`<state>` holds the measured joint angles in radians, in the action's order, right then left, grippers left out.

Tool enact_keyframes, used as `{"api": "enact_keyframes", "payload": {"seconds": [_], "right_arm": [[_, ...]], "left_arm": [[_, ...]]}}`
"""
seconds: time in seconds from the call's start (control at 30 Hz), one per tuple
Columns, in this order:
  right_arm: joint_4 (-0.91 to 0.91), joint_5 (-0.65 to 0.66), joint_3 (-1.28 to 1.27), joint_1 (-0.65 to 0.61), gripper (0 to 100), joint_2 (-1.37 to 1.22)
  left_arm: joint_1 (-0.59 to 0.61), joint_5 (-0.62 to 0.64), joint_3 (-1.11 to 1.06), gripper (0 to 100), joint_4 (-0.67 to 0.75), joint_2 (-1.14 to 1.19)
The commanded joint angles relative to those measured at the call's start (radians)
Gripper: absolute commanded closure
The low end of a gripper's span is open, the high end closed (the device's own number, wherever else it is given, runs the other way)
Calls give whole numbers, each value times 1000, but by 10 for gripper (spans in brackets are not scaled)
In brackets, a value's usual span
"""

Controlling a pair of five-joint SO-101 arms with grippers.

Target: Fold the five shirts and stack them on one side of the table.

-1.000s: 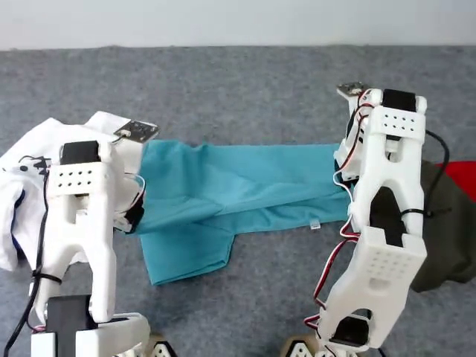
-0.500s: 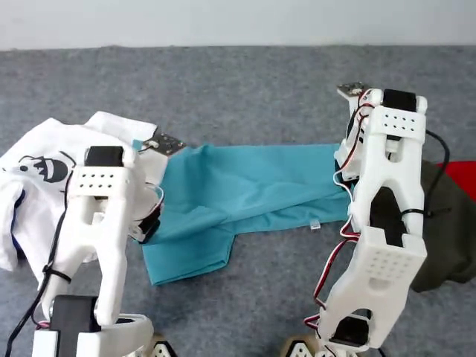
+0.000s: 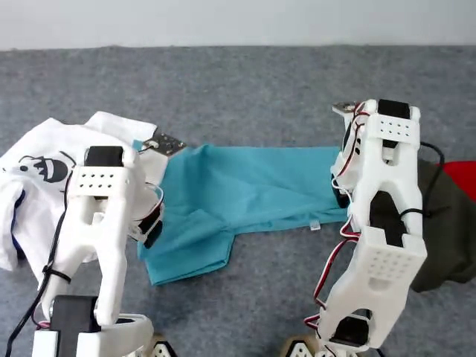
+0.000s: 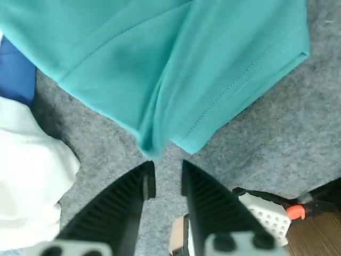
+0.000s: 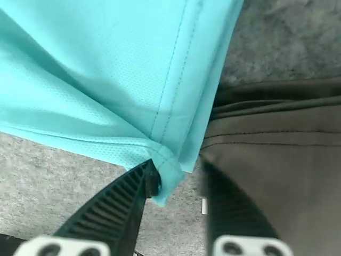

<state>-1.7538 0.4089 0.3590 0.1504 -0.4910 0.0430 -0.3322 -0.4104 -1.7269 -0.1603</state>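
Note:
A teal shirt (image 3: 253, 186) lies folded into a long band across the middle of the grey table (image 3: 245, 89), with a sleeve flap toward the front. My left gripper (image 3: 152, 227) sits low at its left end. In the left wrist view it (image 4: 163, 170) is open by a narrow gap, with nothing in it and a corner of the teal shirt (image 4: 160, 64) just beyond its tips. My right gripper (image 3: 341, 195) is at the shirt's right end. Its fingers (image 5: 178, 184) stand open around a corner of the teal hem (image 5: 106, 80).
A white shirt (image 3: 44, 171) with a black print is heaped at the left, beside my left arm, with some blue cloth (image 4: 16, 69) under it. A dark olive shirt (image 3: 446, 230) lies at the right, touching the teal hem, with a red one (image 3: 465, 175) behind it.
My left arm moved a little to the right and its gripper began to open. The right arm shifted slightly toward the front.

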Motion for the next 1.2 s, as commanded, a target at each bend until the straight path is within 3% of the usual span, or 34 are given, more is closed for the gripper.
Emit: {"api": "enact_keyframes", "payload": {"seconds": [0.0, 0.2, 0.43, 0.63, 0.83, 1.17], "right_arm": [[-42, 5, -6, 8, 785, 136], [-33, 9, -140, 19, 784, 303], [85, 44, -196, 154, 786, 335], [102, 60, -127, 286, 785, 363], [122, 60, -43, 340, 784, 369], [512, 55, -34, 352, 782, 163]], "left_arm": [[-5, -37, 10, 896, -28, -41], [-3, -46, 13, 896, -26, -43], [-5, -44, 10, 896, -26, -43], [-11, -44, 8, 896, -25, -38], [-11, -44, 7, 896, -25, -34], [-11, -44, 4, 896, -15, -34]]}}
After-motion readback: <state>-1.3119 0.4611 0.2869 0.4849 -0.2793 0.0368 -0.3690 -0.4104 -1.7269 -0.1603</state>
